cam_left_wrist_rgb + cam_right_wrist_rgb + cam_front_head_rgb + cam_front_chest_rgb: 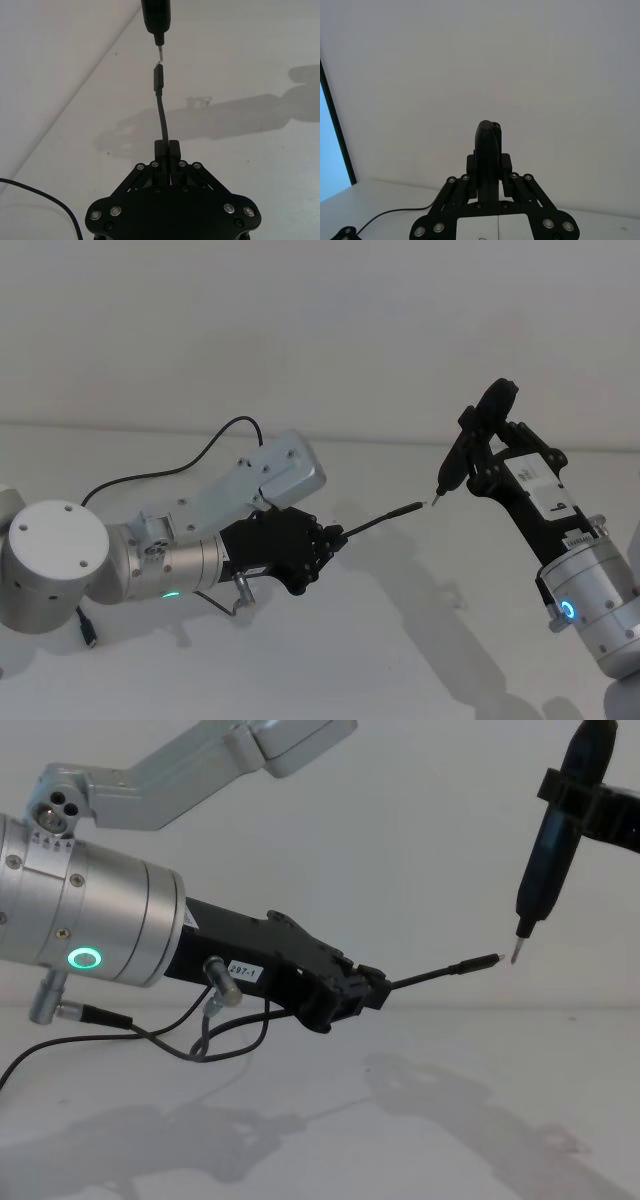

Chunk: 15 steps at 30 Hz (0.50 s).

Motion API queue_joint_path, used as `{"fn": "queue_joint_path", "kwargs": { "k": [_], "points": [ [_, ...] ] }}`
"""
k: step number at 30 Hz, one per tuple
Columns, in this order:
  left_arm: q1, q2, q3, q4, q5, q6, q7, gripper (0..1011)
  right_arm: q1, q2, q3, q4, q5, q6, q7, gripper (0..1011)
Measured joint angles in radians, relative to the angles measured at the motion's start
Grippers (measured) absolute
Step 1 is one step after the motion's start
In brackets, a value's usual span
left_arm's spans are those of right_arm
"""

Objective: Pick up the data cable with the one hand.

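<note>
Head view has the left gripper [335, 537] clamped tight on the data cable [385, 517], a short stiff stretch of it poking out past the fingertips, well above the table [420, 640] and roughly over its middle. So the pickup part looks basically done to me: cable is off the surface and held in one hand. The plug end points straight at the right gripper [468, 462], which is closed around a black pen-shaped tool [455, 468] with a thin metal tip. In the left wrist view the plug [158, 77] sits just short of that tip [160, 51], lined up but not touching. Chest view agrees, small gap between them. Rest of the cable trails back under the left arm toward the table's left edge. If anything's next, I'd guess it's holding steady, since a bendy cable will wobble at the tip.
</note>
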Motion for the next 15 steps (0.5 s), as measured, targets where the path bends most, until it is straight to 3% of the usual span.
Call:
{"fn": "queue_joint_path", "kwargs": {
  "k": [15],
  "points": [
    [0.0,0.0,0.0,0.0,0.0,0.0,0.0,47,0.004,-0.002,-0.001,-0.008,0.048,-0.006,0.018,268]
  ]
}}
